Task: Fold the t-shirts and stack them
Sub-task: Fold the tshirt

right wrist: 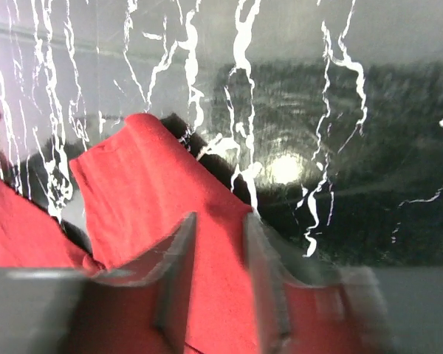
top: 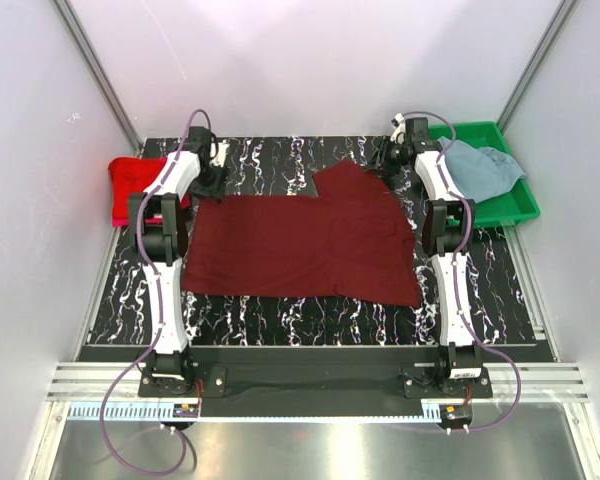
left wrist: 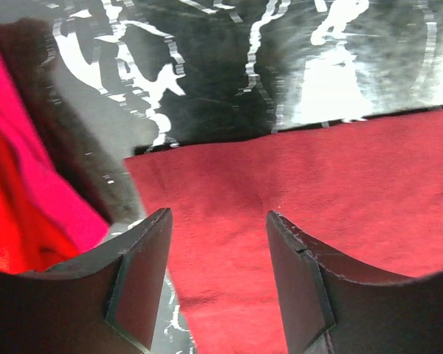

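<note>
The dark maroon t-shirt point(top: 300, 245) lies spread flat on the marbled black table, its far right part point(right wrist: 140, 177) folded up into a peak. My left gripper point(top: 212, 178) hangs open just over the shirt's far left corner point(left wrist: 340, 177), with nothing between its fingers point(left wrist: 144, 265). My right gripper point(right wrist: 218, 221) is at the far right edge of the shirt. Its jaws stand narrow and blurred astride a strip of the cloth, with a gap still showing. A bright red t-shirt point(top: 130, 180) lies bunched at the far left in a red tray point(left wrist: 29, 169). The grey-blue t-shirt point(top: 477, 168) lies in the green tray.
A green plastic tray point(top: 510, 205) stands at the far right, partly off the table's edge. White walls and metal posts close in both sides. Bare marbled table point(top: 300, 320) shows in front of the maroon shirt and beyond it.
</note>
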`<action>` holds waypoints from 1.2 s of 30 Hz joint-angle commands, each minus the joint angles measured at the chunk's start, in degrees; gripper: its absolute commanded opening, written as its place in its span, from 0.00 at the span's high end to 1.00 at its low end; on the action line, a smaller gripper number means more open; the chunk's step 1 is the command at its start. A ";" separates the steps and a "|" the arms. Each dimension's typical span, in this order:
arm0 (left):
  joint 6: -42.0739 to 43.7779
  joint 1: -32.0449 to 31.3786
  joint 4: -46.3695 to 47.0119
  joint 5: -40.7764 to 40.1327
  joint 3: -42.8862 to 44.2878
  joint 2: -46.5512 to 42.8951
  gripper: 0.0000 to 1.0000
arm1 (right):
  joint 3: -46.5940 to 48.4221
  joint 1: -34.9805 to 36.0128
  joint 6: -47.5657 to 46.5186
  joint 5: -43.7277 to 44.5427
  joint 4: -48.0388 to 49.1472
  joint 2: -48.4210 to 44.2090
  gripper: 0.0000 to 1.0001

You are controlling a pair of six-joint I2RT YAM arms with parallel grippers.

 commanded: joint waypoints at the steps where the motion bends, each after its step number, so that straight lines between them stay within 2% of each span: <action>1: -0.33 1.62 1.84 -3.74 0.34 -4.27 0.40 | -1.85 0.31 1.52 -3.16 -2.38 0.75 0.67; 5: -0.24 3.11 2.10 -5.15 0.95 -3.83 0.40 | -1.85 0.23 1.79 -3.08 -2.12 -0.03 0.81; 17: -0.77 5.32 3.07 -5.15 7.28 1.45 0.41 | -3.78 -0.48 1.61 -1.85 -2.21 -3.11 0.78; 25: -1.82 5.49 2.02 2.31 10.62 5.40 0.47 | -5.62 -0.65 0.91 -1.41 -3.00 -4.78 0.78; 36: -3.23 5.49 1.84 6.01 11.67 7.69 0.51 | -6.86 -0.92 -0.14 -0.62 -3.44 -5.66 0.78</action>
